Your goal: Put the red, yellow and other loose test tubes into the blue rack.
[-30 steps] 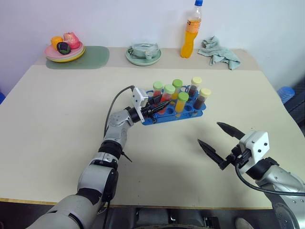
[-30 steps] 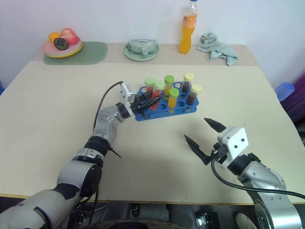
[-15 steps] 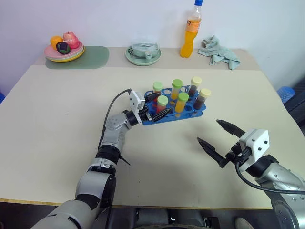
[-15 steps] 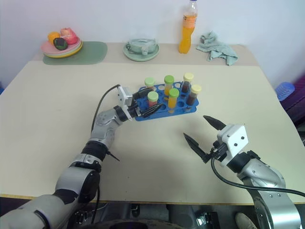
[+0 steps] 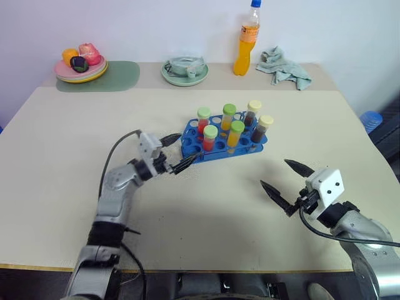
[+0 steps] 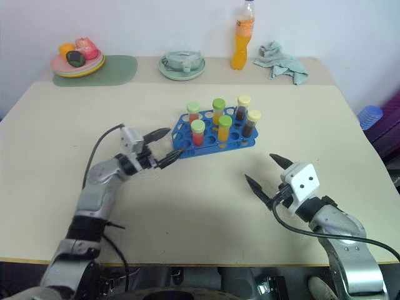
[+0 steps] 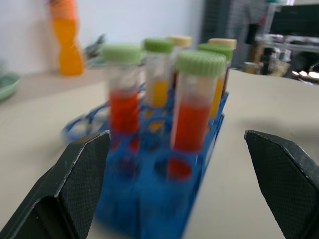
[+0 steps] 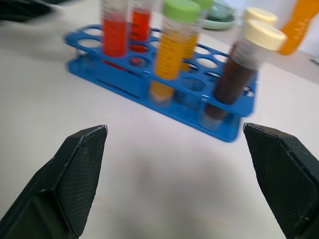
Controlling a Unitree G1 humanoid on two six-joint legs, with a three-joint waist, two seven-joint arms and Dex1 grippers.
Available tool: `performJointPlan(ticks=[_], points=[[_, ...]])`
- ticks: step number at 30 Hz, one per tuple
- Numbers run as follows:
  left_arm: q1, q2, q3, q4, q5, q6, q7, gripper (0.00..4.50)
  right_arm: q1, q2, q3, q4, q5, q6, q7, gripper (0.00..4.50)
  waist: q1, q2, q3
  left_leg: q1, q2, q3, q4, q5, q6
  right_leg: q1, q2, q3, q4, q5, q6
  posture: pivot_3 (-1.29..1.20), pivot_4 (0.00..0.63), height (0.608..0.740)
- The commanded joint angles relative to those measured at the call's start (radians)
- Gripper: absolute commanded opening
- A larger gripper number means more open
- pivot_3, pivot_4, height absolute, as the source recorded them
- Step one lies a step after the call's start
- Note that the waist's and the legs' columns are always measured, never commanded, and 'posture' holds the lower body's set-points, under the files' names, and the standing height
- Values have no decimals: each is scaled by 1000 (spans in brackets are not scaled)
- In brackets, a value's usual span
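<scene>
Six capped test tubes are seen standing upright in the blue rack (image 5: 224, 134) near the middle of the table (image 5: 62, 156): two red with green caps, two yellow with green caps, two dark with pale yellow caps. The left gripper (image 5: 175, 152) is held just beside the rack's near-left end, fingers spread, nothing between them. The right gripper (image 5: 286, 181) is spread wide and empty, well apart from the rack. In the left wrist view the front red tube (image 7: 195, 112) is shown close between that gripper's fingertips, untouched. In the right wrist view a dark tube (image 8: 245, 62) is shown at the rack's end. At the table's far edge, a fruit plate (image 5: 80, 67), a bowl (image 5: 184, 69), an orange bottle (image 5: 246, 40) and a cloth (image 5: 284, 65) are recorded by the head views.
</scene>
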Motion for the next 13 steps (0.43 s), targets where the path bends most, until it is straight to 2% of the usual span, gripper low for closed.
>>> performJointPlan(ticks=[1, 8, 13], points=[[97, 68, 66, -166, -117, 91, -27, 4413, -14, 0, -58, 66, 37, -59, 42, 4500, 1, 1, 0, 0, 0, 0, 0, 0, 0, 0, 0, 0, 0, 0, 0, 0, 150, 740], [369, 192, 160, -355, -76, 148, 73, 4413, 53, -8, -144, 163, 98, -111, 141, 4500, 4, 2, -1, 0, 0, 0, -2, -1, 0, 0, -3, 1, -2, -1, -2, 0, 150, 740], [457, 241, 190, -397, -117, 175, 55, 4413, 98, -15, -193, 226, 114, -165, 211, 4500, 3, 2, -1, 0, 0, 0, -3, -3, -3, -1, -4, 1, -3, -2, -3, 0, 150, 740]])
